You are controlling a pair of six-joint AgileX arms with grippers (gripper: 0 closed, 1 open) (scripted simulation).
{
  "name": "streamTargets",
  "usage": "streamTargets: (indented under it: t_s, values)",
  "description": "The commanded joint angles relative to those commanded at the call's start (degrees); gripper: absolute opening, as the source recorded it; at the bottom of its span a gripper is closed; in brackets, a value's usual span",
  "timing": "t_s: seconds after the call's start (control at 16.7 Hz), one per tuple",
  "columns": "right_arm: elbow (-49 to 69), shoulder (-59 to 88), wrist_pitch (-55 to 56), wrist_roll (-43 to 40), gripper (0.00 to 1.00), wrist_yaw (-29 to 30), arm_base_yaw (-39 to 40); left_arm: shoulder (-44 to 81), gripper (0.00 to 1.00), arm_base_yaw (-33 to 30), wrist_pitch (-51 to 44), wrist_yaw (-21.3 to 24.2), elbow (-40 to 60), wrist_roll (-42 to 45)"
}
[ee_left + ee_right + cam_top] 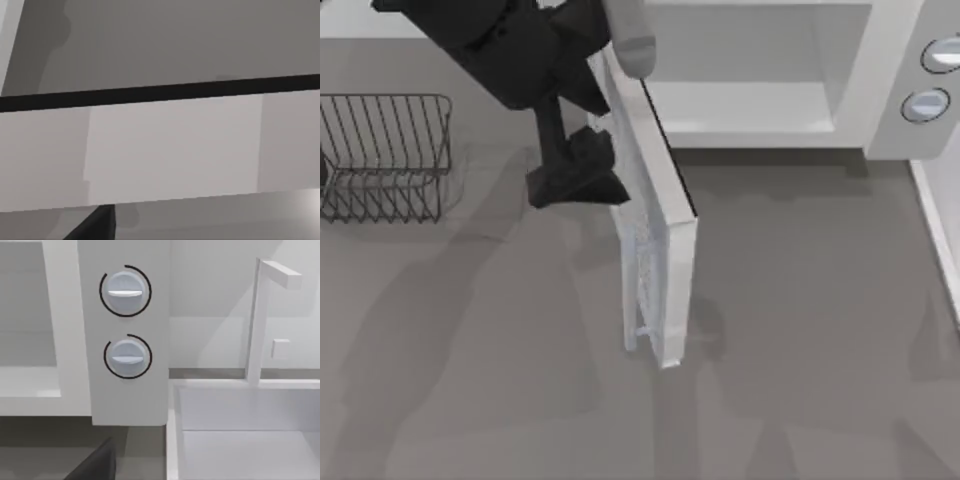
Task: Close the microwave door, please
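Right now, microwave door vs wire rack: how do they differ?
The microwave door is a solid white panel; the wire rack is dark open wire. The door stands swung open from the microwave, with the left gripper beside it; the rack sits apart at the table's left. Both rise above the grey tabletop.

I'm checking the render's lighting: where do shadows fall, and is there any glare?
Top view: soft arm shadows lie across the grey table, and a darker band runs under the microwave. Left wrist view: the microwave door looks flat and unevenly lit, lighter in the middle, with a bright patch at one corner. Right wrist view: even light, no glare on the knobs.
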Motion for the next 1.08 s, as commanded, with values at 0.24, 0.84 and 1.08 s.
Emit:
streamTargets:
  t_s: [0.24,0.84,1.08]
  values:
    - [0.0,0.0,0.0,0.0,1.0,0.0,0.0,-0.02,1.0,-0.32,1.03,-0.11,-0.93,-0.33]
    - [0.0,0.0,0.0,0.0,1.0,0.0,0.0,-0.02,0.32,-0.32,1.03,-0.11,-0.93,-0.33]
    - [0.0,0.0,0.0,0.0,1.0,0.0,0.0,-0.02,0.02,-0.32,1.03,-0.11,-0.93,-0.33]
